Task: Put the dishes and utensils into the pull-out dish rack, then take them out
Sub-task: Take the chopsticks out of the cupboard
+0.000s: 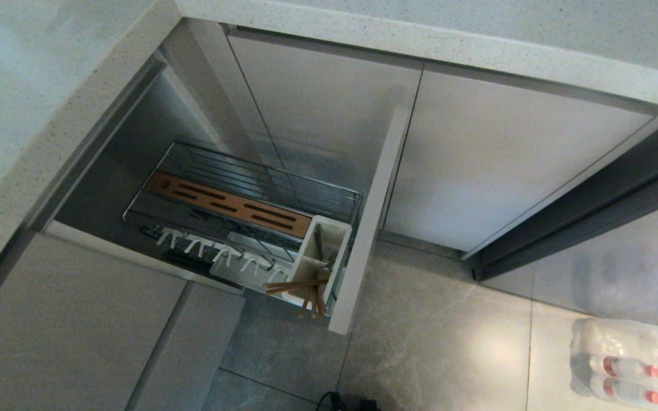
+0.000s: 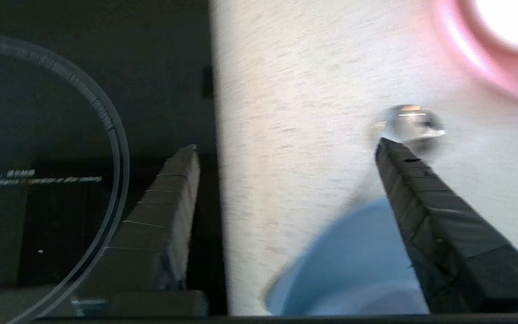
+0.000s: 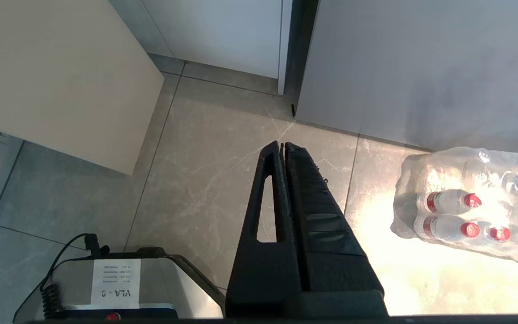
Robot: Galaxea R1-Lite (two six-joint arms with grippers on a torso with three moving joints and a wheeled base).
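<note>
The pull-out dish rack point(image 1: 260, 171) stands drawn out of the lower cabinet, with its brown slotted strip point(image 1: 232, 206) and white prongs point(image 1: 220, 251) bare. Light-brown chopsticks point(image 1: 300, 288) lean out of the white caddy point(image 1: 324, 245) at the rack's front corner. My left gripper point(image 2: 286, 145) is open over a pale counter point(image 2: 286, 90). A light-blue dish point(image 2: 353, 270), plate or bowl I cannot tell, lies low between the fingers beside the one finger point(image 2: 425, 193). My right gripper point(image 3: 281, 144) hangs shut above the floor, holding nothing. Neither arm shows in the head view.
Beside the pale counter lies a black cooktop point(image 2: 61, 135) with a ring mark. A pink plate point(image 2: 488, 58) and a small shiny rounded object point(image 2: 409, 122) sit past the fingertips. The beige front panel point(image 1: 372, 228) juts over the floor. A pack of water bottles point(image 1: 632, 365) lies at the right.
</note>
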